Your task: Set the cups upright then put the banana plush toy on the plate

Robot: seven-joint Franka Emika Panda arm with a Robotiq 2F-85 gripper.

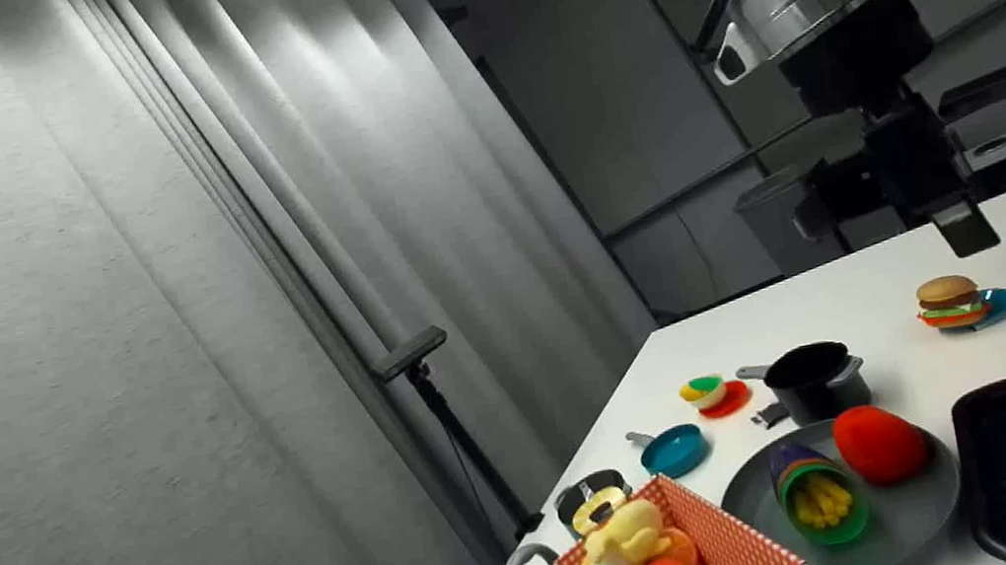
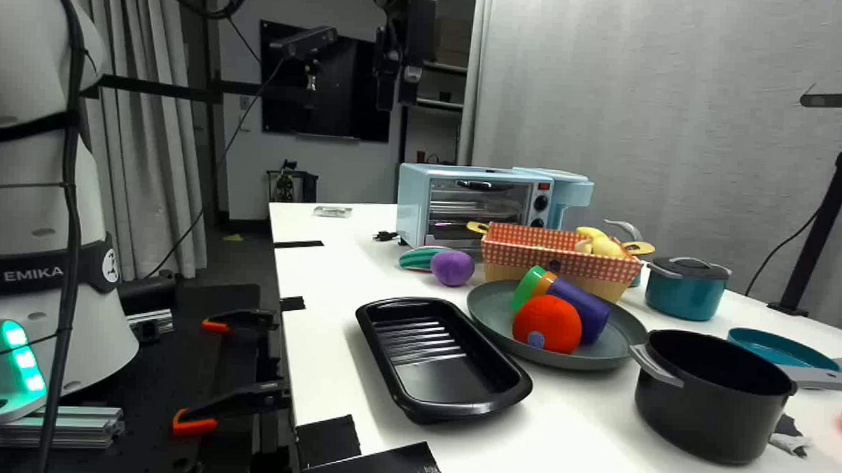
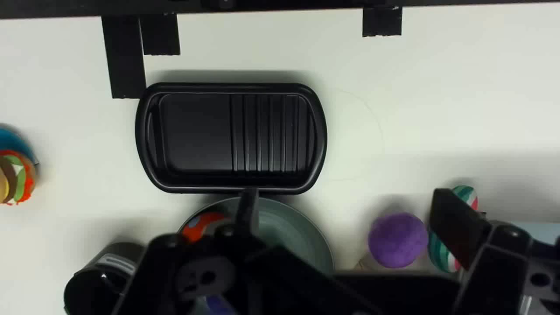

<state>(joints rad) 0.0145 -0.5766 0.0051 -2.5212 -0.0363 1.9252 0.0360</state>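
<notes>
The grey plate [image 2: 619, 345] on the white table [image 2: 336, 261] bears the purple cup [image 2: 584, 306] and the green cup [image 2: 526, 289], in line and tipped on their sides with an orange band [image 2: 543, 283] between them, and a round red toy [image 2: 551, 321] beside them. Yellow sticks [image 1: 822, 502] show in the green cup's mouth. The gripper [image 3: 350, 212] hangs above the table, its 2 fingers spread wide apart; in the wrist view 1 of them hides part of the plate's rim. What looks like the banana plush toy [image 1: 626, 535], a soft yellow shape, lies in the red-checked basket [image 2: 525, 251] just beside the plate. The red dish [image 1: 735, 399] lies well apart from the plate, farther off than the black pot [image 2: 709, 414], which stands near the plate. A small pale bowl [image 1: 703, 399] overlaps the dish in an exterior view; whether it rests on it I cannot tell. The black tray [image 2: 451, 370] sits just beside the plate, the purple ball [image 3: 397, 239] near it, the burger toy [image 1: 950, 303] and the light-blue toaster oven [image 2: 415, 201] farther from it
</notes>
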